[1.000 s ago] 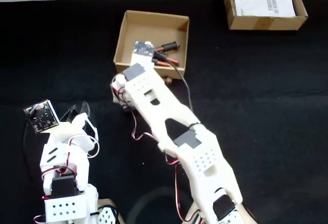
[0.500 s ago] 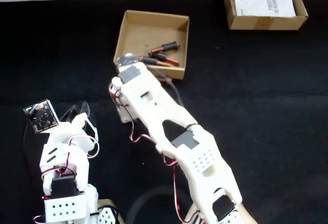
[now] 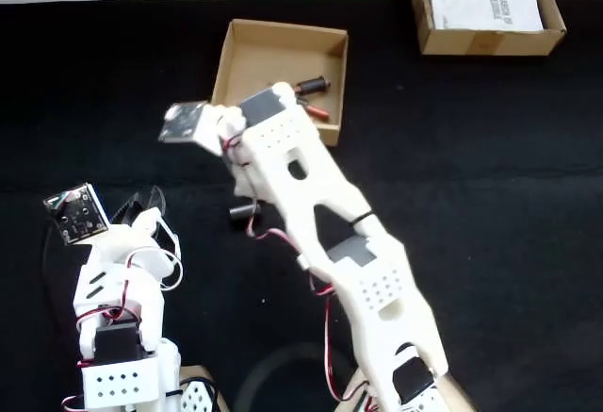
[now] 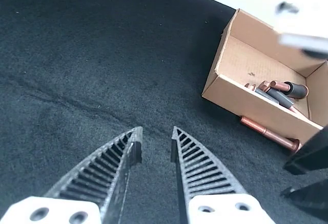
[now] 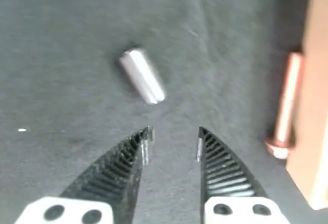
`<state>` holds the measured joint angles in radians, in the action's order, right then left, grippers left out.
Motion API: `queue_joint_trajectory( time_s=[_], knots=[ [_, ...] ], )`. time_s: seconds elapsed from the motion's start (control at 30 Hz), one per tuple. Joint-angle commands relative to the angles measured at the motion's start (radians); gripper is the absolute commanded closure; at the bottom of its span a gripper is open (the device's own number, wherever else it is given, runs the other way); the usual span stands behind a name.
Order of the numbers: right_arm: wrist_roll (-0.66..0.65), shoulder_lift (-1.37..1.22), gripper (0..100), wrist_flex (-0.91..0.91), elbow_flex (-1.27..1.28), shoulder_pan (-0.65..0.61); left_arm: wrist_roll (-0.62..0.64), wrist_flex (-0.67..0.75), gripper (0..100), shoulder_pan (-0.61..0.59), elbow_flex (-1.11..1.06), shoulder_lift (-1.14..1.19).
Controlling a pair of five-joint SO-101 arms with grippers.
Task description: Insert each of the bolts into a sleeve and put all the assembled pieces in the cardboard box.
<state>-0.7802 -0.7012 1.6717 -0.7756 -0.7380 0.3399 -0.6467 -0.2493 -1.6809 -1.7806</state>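
The open cardboard box (image 3: pixel 247 61) holds several assembled pieces (image 3: pixel 309 88), dark sleeves on copper bolts; they also lie in the cardboard box (image 4: pixel 241 88) as assembled pieces (image 4: pixel 279 89). A loose copper bolt (image 5: pixel 284 103) lies on the black cloth along the box's outer wall, seen from the other arm as the bolt (image 4: pixel 267 131). A grey sleeve (image 5: pixel 142 75) lies on the cloth just beyond my right gripper (image 5: pixel 173 137), which is open and empty. From above, the sleeve (image 3: pixel 243 210) sits beside the right arm. My left gripper (image 4: pixel 154 134) hangs open and empty over bare cloth.
A second cardboard box (image 3: pixel 556 25) with a printed sheet stands at the back right. The right arm (image 3: pixel 311 205) stretches diagonally across the table's middle. The left arm (image 3: pixel 122 280) stays at the near left. Black cloth covers the table.
The right arm has swung its wrist from over the box's near edge out to the left over the cloth, uncovering the grey sleeve. The left arm has not moved.
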Motion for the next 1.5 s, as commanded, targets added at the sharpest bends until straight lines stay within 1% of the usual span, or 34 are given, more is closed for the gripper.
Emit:
queue_joint_trajectory(
  time_s=[0.0, 0.13, 0.3, 0.47, 0.8, 0.87, 0.93, 1.07, 1.13, 1.17, 1.3, 1.4, 1.47],
  knots=[
    [-0.018, 0.005, 87.5, 0.028, -0.045, -0.071, -0.006, -0.002, 88, -0.012, -0.016, -0.001],
    [-0.02, -0.054, 87.5, 0.019, -0.056, -0.085, -0.006, -0.002, 88, -0.012, -0.016, -0.007],
    [-0.025, -0.128, 87.5, -0.053, -0.058, -0.081, -0.006, -0.002, 88, -0.012, -0.016, -0.007],
    [-0.075, -0.168, 87.5, -0.107, -0.058, -0.074, -0.006, -0.015, 88, -0.012, -0.016, -0.01],
    [-0.077, -0.263, 88.1, -0.191, -0.058, -0.054, -0.006, -0.043, 88, -0.012, -0.016, -0.035],
    [-0.077, -0.278, 90.9, -0.193, -0.058, -0.054, -0.006, -0.043, 88, -0.012, -0.016, -0.035],
    [-0.072, -0.285, 98.5, -0.188, -0.058, -0.054, -0.006, -0.043, 88, -0.012, -0.016, -0.035],
    [-0.068, -0.282, 99.2, -0.186, -0.062, -0.038, -0.006, -0.043, 88, -0.012, -0.016, -0.035],
    [-0.058, -0.282, 99.1, -0.165, -0.125, -0.019, -0.006, -0.043, 88, -0.012, -0.016, -0.035],
    [-0.034, -0.282, 99.1, -0.139, -0.18, -0.005, -0.006, -0.043, 88, -0.012, -0.016, -0.035],
    [0.066, -0.282, 99.1, -0.005, -0.49, 0.058, -0.006, -0.043, 88, -0.012, -0.016, -0.035],
    [0.11, -0.282, 99.1, 0.097, -0.739, 0.124, -0.006, -0.041, 88, -0.01, -0.015, -0.033],
    [0.155, -0.28, 99.1, 0.096, -0.863, 0.196, -0.006, -0.041, 88, -0.008, -0.015, -0.033]
  ],
)
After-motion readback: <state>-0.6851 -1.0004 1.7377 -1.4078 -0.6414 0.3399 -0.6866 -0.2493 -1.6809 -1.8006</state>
